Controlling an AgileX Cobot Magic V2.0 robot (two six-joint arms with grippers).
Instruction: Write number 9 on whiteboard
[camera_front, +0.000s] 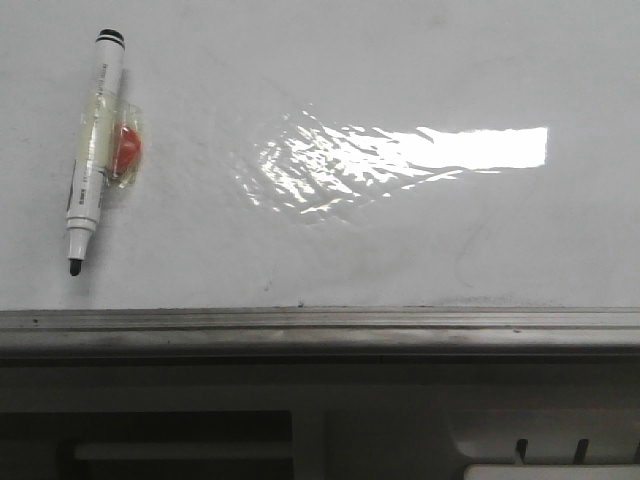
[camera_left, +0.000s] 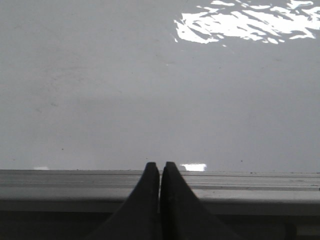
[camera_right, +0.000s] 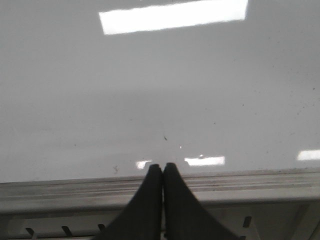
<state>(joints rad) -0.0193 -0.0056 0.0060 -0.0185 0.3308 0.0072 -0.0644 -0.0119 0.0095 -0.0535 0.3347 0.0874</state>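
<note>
Glossy white whiteboard (camera_front: 400, 240), glare-streaked, faintly smudged, bare of any written figure, edged by a dull grey metal rail (camera_front: 320, 328). Upper left: slim white marker (camera_front: 92, 150), uncapped, black tip down, taped to something red. Left end effector (camera_left: 160, 167) and right end effector (camera_right: 163, 167) closed, empty, poised over the rail.

- A black-capped white marker (camera_front: 92, 150) is lying on the whiteboard (camera_front: 400, 240) at far left, tip pointing toward the grey rail (camera_front: 320, 325).
- A red piece in clear tape (camera_front: 127, 147) is sticking to its barrel.
- Glare (camera_front: 400, 155) is spreading across the board's middle.
</note>
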